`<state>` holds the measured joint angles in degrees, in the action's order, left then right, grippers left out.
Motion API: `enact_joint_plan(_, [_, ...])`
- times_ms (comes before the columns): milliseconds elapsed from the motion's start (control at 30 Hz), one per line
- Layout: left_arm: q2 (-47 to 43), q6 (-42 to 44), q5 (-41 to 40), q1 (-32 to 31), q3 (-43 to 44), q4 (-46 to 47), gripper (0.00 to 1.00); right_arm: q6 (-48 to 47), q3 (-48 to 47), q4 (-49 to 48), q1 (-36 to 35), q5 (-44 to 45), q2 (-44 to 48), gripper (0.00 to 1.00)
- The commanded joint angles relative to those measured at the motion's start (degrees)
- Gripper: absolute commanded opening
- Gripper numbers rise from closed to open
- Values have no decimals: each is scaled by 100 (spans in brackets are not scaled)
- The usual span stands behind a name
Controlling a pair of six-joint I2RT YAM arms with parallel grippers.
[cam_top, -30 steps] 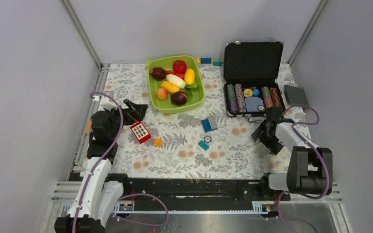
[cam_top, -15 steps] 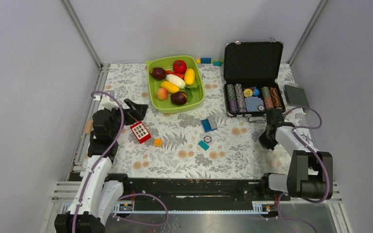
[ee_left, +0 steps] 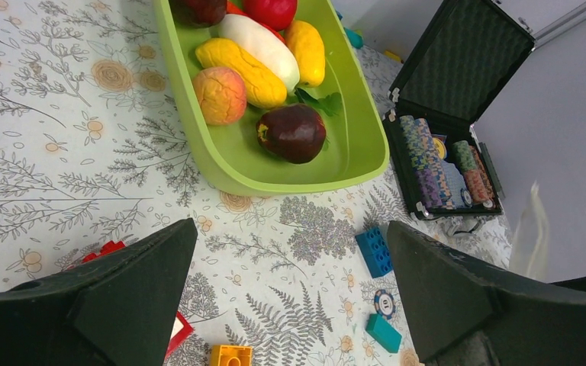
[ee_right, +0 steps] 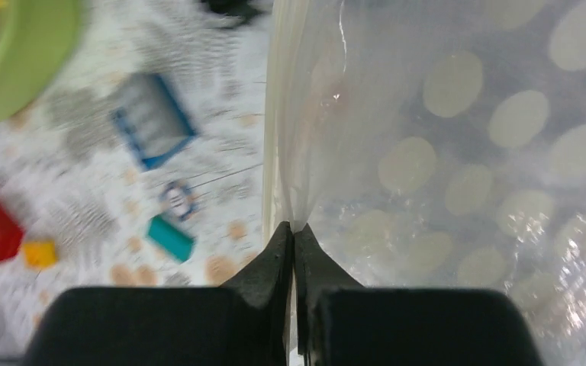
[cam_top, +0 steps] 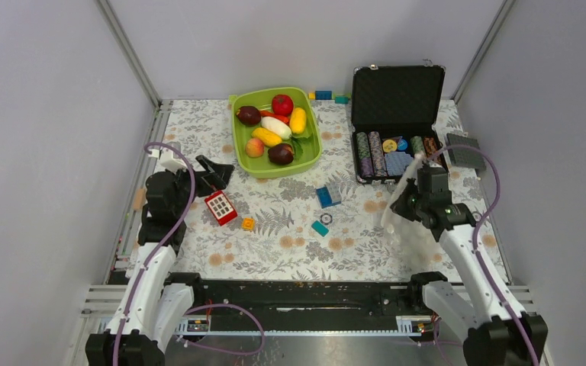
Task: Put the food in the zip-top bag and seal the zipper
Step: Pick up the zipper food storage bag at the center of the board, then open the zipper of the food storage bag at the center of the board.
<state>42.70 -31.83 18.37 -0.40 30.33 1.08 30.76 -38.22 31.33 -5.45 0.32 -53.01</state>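
The right gripper (ee_right: pixel 294 229) is pinching the bag (ee_right: pixel 442 114) with its jaws pressed together on the bag's edge, right where the pale zipper (ee_right: pixel 275 137) is running up from the fingertips. The bag is hanging from that grip at the near right of the table, just in front of the open case (cam_top: pixel 397 99) of chips, and its clear film is printed with pale spots of its own. In the left wrist view the bag is showing as a pale upright sliver at the far right edge. The left gripper (ee_left: pixel 290 305) is hovering at the left of the table with its jaws standing wide apart and nothing between them, pointing towards the tray (ee_left: pixel 221 164). The food (ee_left: pixel 259 61) is all lying in the tray at the far middle of the table, well apart from the bag: red, maroon, white, yellow and peach pieces crowding together. Between the two arms, a red piece (cam_top: pixel 220 207), an orange block (cam_top: pixel 248 223), a blue block (cam_top: pixel 328 196), a teal block (cam_top: pixel 320 228) and a loose chip (cam_top: pixel 326 218) are lying scattered on the cloth.
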Motion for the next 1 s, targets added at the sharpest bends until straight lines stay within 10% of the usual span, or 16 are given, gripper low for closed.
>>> enact_joint_plan(0, [144, -87, 401, 25, 56, 379, 99, -753, -632, -2, -670, -996, 614, 0])
enact_joint_plan(467, [1045, -791, 1684, -1238, 375, 1151, 99, -2909, -1513, -1403, -2582, -2788, -604, 0])
enact_joint_plan(967, [1871, -1237, 1008, -3201, 825, 2277, 88, -2101, -1626, -2793, -3058, -3242, -1490, 4])
